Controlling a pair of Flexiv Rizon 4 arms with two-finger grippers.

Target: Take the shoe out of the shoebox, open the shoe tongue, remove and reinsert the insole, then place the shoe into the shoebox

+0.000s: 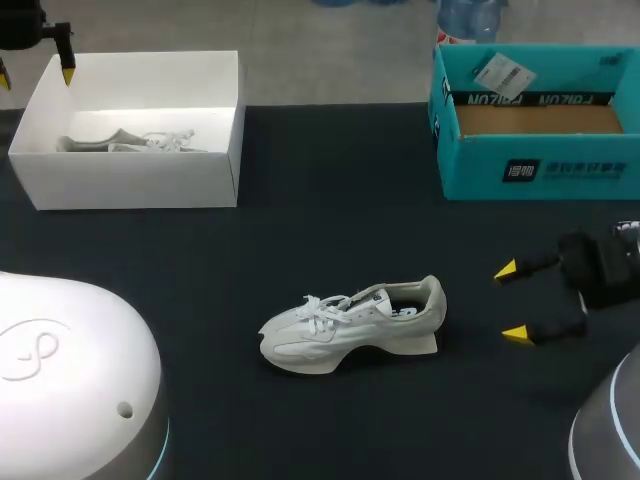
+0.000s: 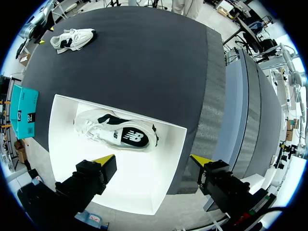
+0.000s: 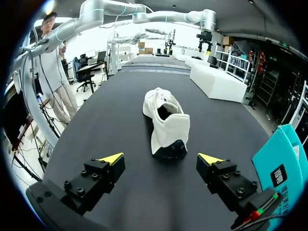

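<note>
A white sneaker (image 1: 350,322) lies on its sole in the middle of the black table, toe to the left. My right gripper (image 1: 511,301) hovers open to the right of its heel; in the right wrist view the sneaker (image 3: 166,122) sits ahead of the gripper (image 3: 161,158), heel nearest, with nothing between the fingers. A second white sneaker (image 2: 118,132) lies inside the open white shoebox (image 1: 150,180) at the back left. My left gripper (image 2: 153,160) hangs open above the far left end of that shoebox (image 2: 159,185), holding nothing.
An open teal cardboard box (image 1: 530,170) stands at the back right, also seen beside the right gripper as a teal box (image 3: 284,166). Black table surface (image 1: 330,230) lies between the two boxes and the sneaker.
</note>
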